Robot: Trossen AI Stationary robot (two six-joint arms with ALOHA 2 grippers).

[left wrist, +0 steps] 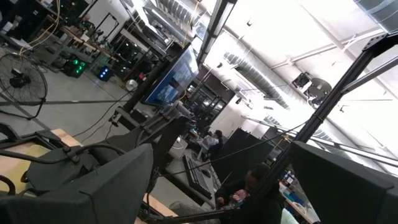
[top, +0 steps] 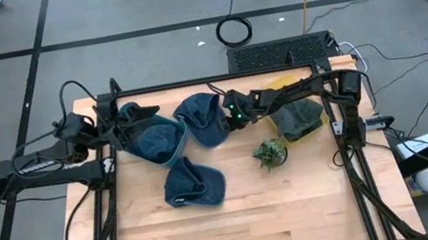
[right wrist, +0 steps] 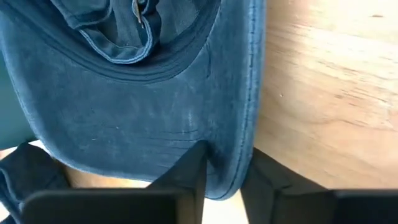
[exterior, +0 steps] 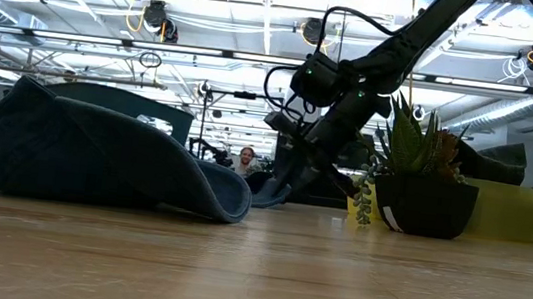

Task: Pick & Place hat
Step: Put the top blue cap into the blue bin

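Two blue denim hats lie on the wooden table and another in a teal bin. My right gripper [top: 226,118] is at the right edge of the far middle hat [top: 199,121], shut on its brim, slanting down from the table's right. The right wrist view shows that hat [right wrist: 143,106] brim-up, with its inner band and strap visible. My left gripper [top: 115,135] hangs open above the far left of the table, beside the teal bin [top: 152,141]. In its own wrist view the left gripper [left wrist: 221,180] has nothing between its fingers and looks out into the room. My right gripper pinches the stitched edge of the hat's brim [right wrist: 231,155] between its two fingers [right wrist: 194,167]. They come slanting down from the table's right, across the brim's rim. It appears to be one layer of brim. The hat [exterior: 267,192] still lies on the table.
A third blue hat [top: 193,184] lies nearer the table's middle and shows large in the low view [exterior: 105,151]. A small potted plant [top: 270,153] stands right of it. A yellow bin [top: 314,124] holding a dark olive thing sits at the far right. Bare wood lies along the near edge.
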